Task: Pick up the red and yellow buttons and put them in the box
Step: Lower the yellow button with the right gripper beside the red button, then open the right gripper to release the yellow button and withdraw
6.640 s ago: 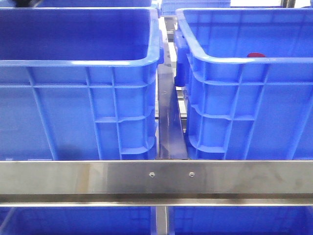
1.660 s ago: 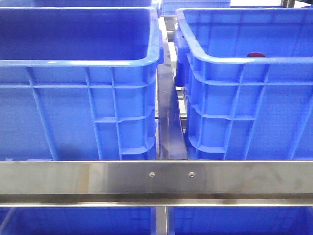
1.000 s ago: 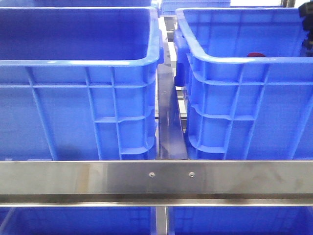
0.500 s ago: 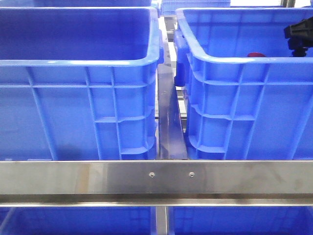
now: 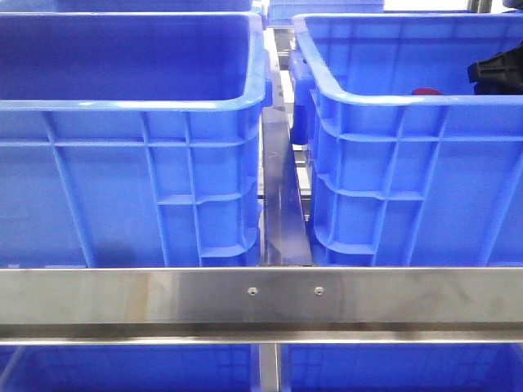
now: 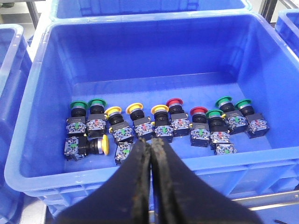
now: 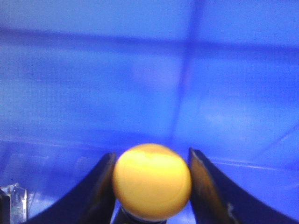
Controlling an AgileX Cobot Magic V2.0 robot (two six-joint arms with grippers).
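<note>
My right gripper (image 7: 151,155) is shut on an orange-yellow domed button (image 7: 152,181), held in front of a blurred blue crate wall. In the front view the right arm (image 5: 497,69) shows at the right edge over the right blue crate (image 5: 392,101), where a red cap (image 5: 426,91) peeks over the near rim. My left gripper (image 6: 152,142) is shut and empty above the near rim of a blue crate (image 6: 154,21) that holds several push buttons, among them red-capped ones (image 6: 174,102) and yellow-capped ones (image 6: 134,108).
Green-capped buttons (image 6: 78,105) lie in the same row. The left blue crate (image 5: 131,104) stands beside the right one with a metal strip (image 5: 282,204) between them. A steel rail (image 5: 261,298) crosses the front. More blue crates sit behind and below.
The right arm has come into the front view from the right edge and now hangs over the right crate. The crates and the red cap have not moved.
</note>
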